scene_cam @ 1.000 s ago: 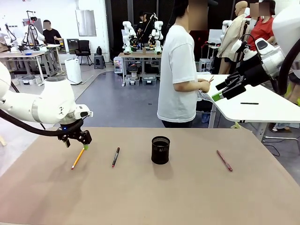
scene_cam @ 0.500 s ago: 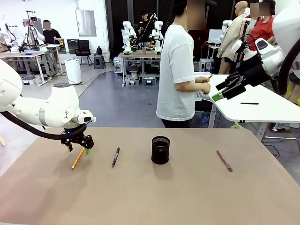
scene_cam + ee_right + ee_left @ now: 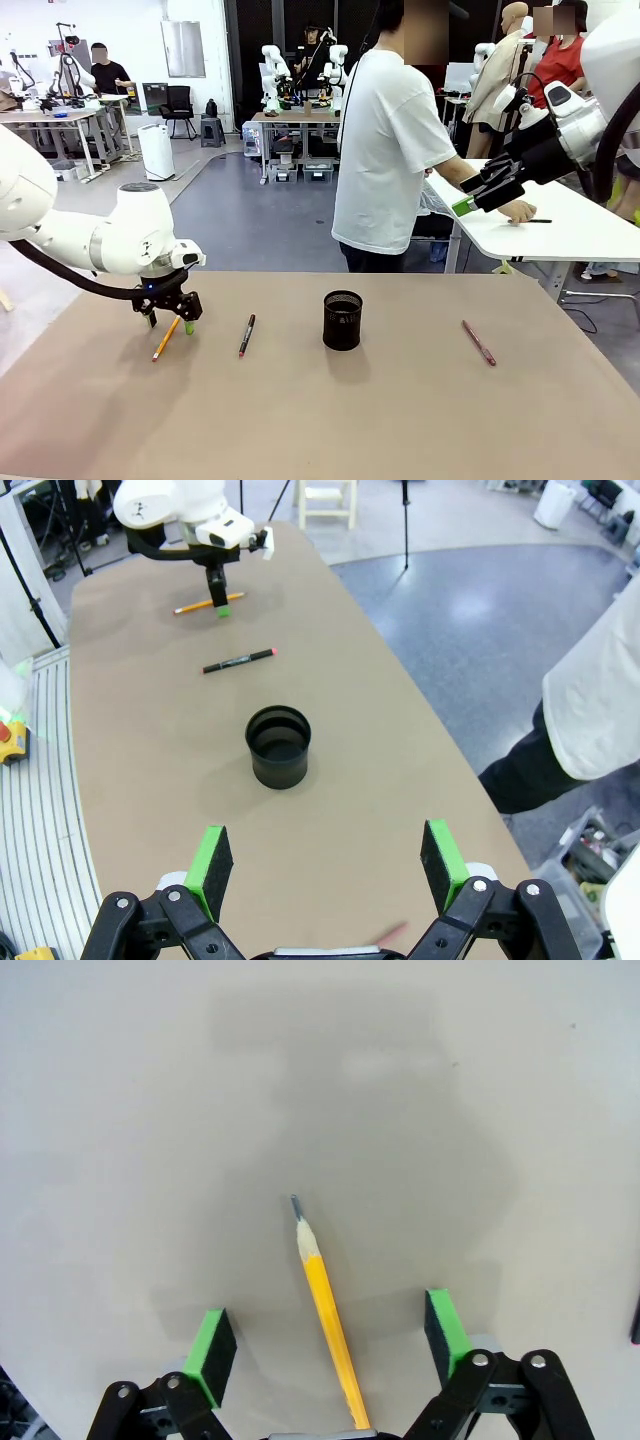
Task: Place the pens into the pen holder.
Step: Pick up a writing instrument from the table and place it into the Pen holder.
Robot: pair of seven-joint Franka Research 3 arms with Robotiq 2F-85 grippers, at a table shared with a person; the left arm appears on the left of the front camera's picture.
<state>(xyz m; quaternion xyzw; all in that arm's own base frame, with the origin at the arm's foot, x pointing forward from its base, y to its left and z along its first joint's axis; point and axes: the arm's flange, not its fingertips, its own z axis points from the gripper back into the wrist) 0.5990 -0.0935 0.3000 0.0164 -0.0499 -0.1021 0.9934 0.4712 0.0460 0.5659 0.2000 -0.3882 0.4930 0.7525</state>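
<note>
- Your left claw (image 3: 168, 320) came lower over the orange-yellow pen (image 3: 166, 338), spread wide astride it on the surface (image 3: 400, 420).
- Your right claw (image 3: 470, 195) hung released, high up.

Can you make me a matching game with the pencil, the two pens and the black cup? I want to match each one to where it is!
Things:
1. pencil
2. dark pen
3. pink pen
4. black cup

Places:
A. lying farthest to the right
B. standing up in the middle
C. farthest left, under the open left gripper
D. lying just left of the cup

Right pairs: 1-C, 2-D, 3-A, 4-B
</note>
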